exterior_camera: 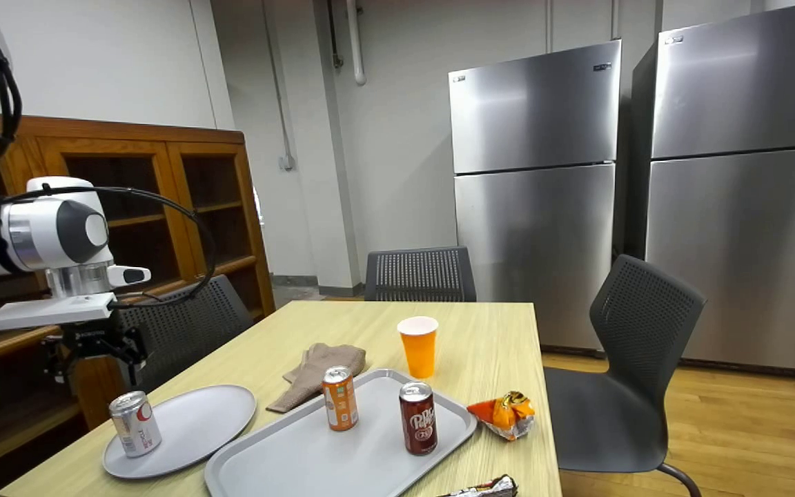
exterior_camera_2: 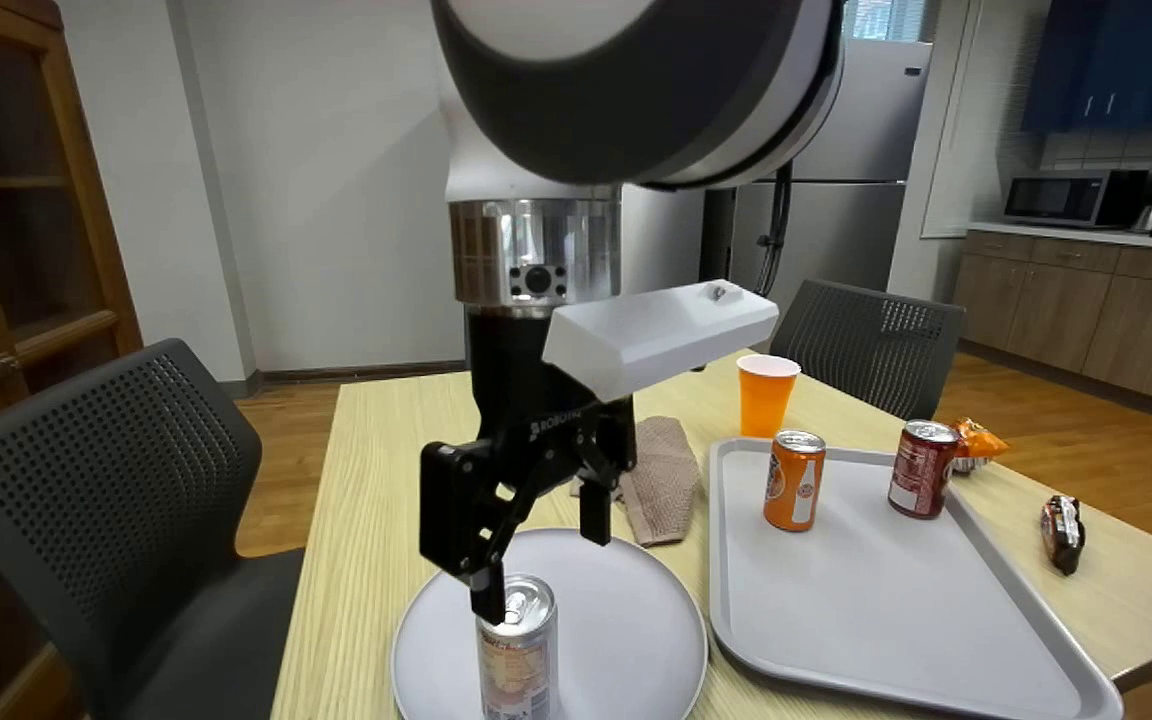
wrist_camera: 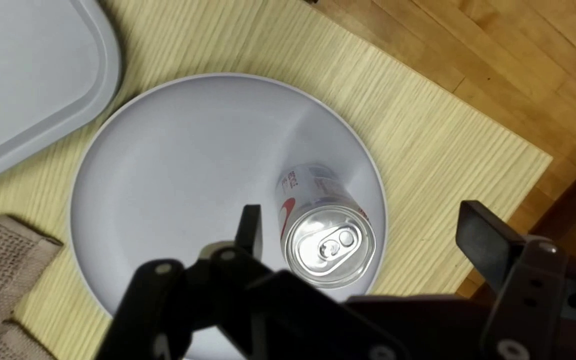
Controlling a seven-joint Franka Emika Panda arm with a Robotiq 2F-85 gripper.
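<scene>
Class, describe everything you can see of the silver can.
The silver can stands upright on the round grey plate, near its rim. It looks metallic, with a shiny, apparently unopened lid, a pull tab, and a red curved mark and small print on its side. Only the plate seems to touch it; the open tool hangs above.

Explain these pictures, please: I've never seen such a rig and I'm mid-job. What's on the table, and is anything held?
This is a white robot arm ending in a black two-fingered gripper. Two pictures look on from outside the robot; the wrist view looks down from the arm itself.

On the table, a silver can stands on a round grey plate. Beside the plate, a grey tray carries an orange can and a dark red can. Around the tray are a brown cloth, an orange cup, a crumpled orange packet and a dark packet.

Nothing is held: the gripper is open, with the silver can nearest.
</scene>
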